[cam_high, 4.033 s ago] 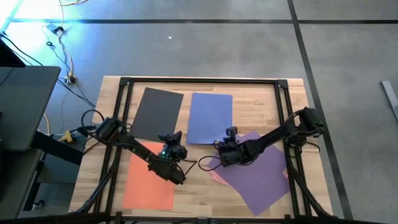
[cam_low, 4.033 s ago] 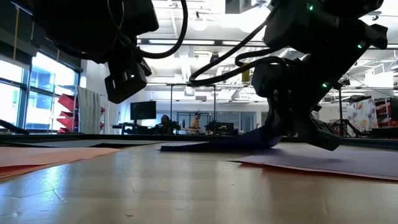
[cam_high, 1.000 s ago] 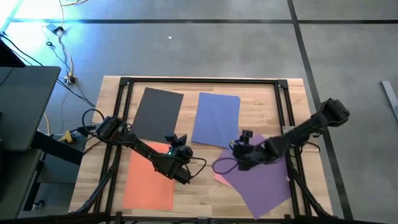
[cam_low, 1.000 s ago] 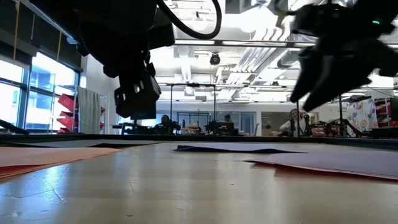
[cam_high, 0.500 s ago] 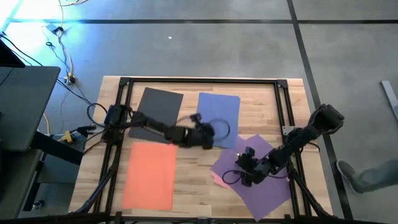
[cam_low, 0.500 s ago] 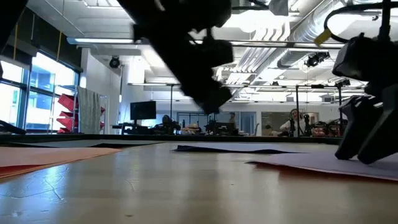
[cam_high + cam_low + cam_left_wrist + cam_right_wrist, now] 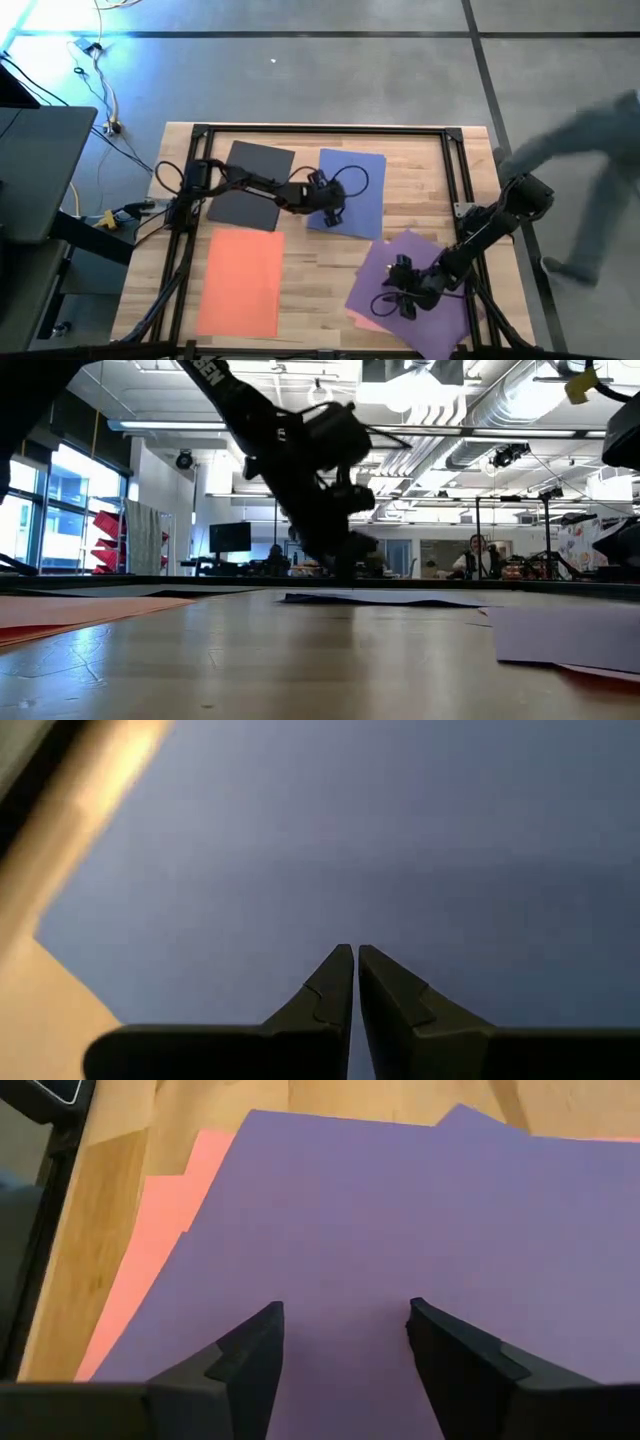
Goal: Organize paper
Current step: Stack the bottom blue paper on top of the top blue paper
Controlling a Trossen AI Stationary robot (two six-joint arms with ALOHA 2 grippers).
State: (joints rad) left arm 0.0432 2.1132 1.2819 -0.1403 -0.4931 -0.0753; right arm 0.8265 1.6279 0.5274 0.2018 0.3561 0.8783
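— Five sheets lie on the table [image 7: 420, 165], right? Where is each?

— Yes, all flat on the wood. The dark grey sheet [image 7: 252, 178] sits toward the far left, with the blue sheet [image 7: 352, 185] just beside it on its right. The orange sheet [image 7: 240, 282] lies at the near left, right up against the dark grey sheet. The purple sheet [image 7: 400, 285] is at the near right, turned at an angle, and it covers most of the pink sheet [image 7: 362, 318], which peeks out along its near-left edge.

— What is the left arm doing?

— It reaches across the dark grey sheet, and the left claw [image 7: 330, 212] is down at the near-left part of the blue sheet. In its wrist view the two fingers [image 7: 335, 985] are pressed together, tips against the blue paper, with bare wood showing at one side.

— And the right arm?

— It comes in from the table's right edge, and the right claw [image 7: 400, 300] is over the purple sheet. Its wrist view shows the fingers [image 7: 250, 1355] spread apart, with purple paper filling the gap and the pink strip beside it.

— Anything else around?

— A blurred person [image 7: 590, 170] is on the floor just past the table's right side. In the low view, people sit far back in the room.
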